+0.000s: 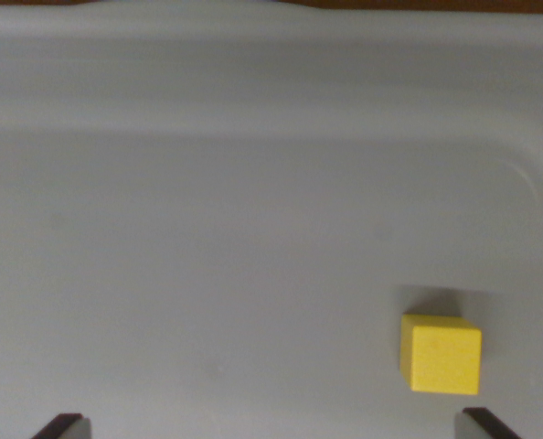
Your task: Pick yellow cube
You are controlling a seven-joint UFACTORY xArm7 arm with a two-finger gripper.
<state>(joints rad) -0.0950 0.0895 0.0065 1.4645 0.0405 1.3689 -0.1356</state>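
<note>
A small yellow cube (441,354) rests on the floor of a pale grey tray, low in the wrist view's right. Two dark fingertips of my gripper (276,428) poke in at the bottom edge, one fingertip (59,427) at the left and the other far over at the right. They stand wide apart with nothing between them, so the gripper is open. The cube lies just above the right fingertip, close to its inner side, not touching it.
The grey tray (253,101) fills the view. Its raised wall runs across the top and curves down at the right (532,192). A dark strip shows beyond the rim along the top edge.
</note>
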